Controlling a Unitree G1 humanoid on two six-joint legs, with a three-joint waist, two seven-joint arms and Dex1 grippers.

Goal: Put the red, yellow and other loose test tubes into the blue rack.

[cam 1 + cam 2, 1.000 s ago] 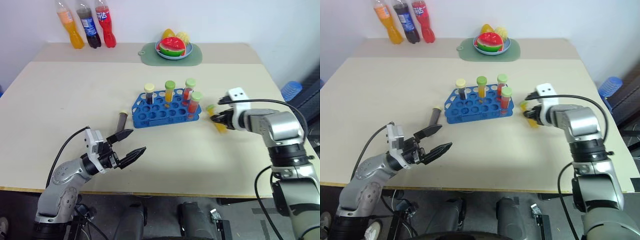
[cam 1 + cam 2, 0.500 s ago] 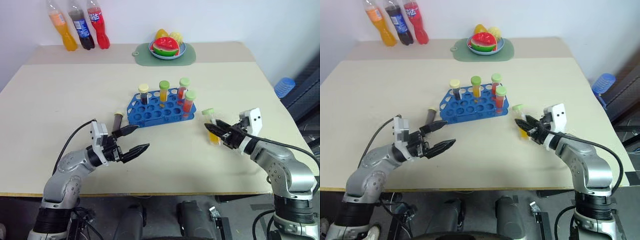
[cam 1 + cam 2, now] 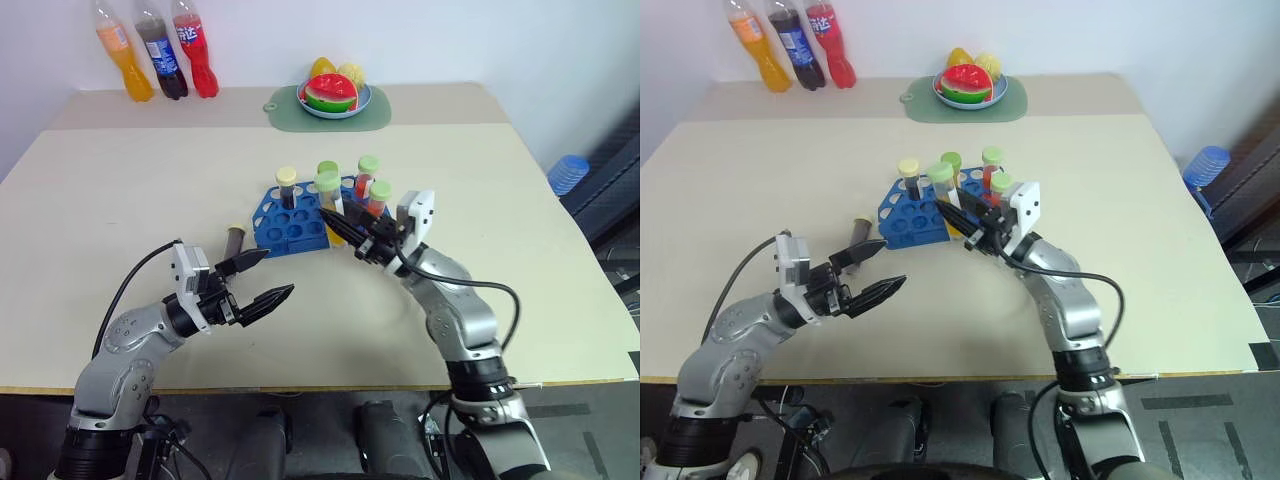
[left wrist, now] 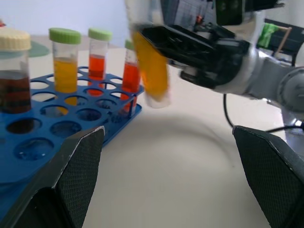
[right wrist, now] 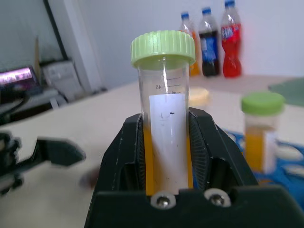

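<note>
Right gripper: its fingers (image 5: 164,156) are pinched on a yellow-orange tube (image 3: 329,205); the right gripper (image 3: 352,232) hangs over the near right part of the blue rack, pointing toward ten o'clock in the head views.
Yellow-orange tube: green cap up, tilted a little, clear of the table; its lower end hangs above the rack's near edge. A white label faces the right wrist camera.
Blue rack: the blue rack (image 3: 285,228) sits at the middle of the table (image 3: 120,180), long side running from nine to three o'clock.
Tubes in the rack: four stand upright in it. A dark brown tube (image 3: 287,187) with a cream cap is at the rack's far left; a second yellow-orange one (image 4: 65,62) stands beside it; two red-orange tubes (image 4: 98,53) with green caps stand toward the right end.
Loose tube: a dark tube (image 3: 234,241) lies on the table just off the rack's left end, at about eight o'clock from it, touching nothing.
Left gripper: the left gripper (image 3: 258,279) has its two black fingers spread wide and holds nothing; it hovers above the table at about seven o'clock from the rack, near the lying dark tube, tips pointing toward two o'clock.
Far edge: three soda bottles (image 3: 157,52) at eleven o'clock; a green mat (image 3: 330,110) with a fruit plate (image 3: 335,95) at twelve o'clock.
</note>
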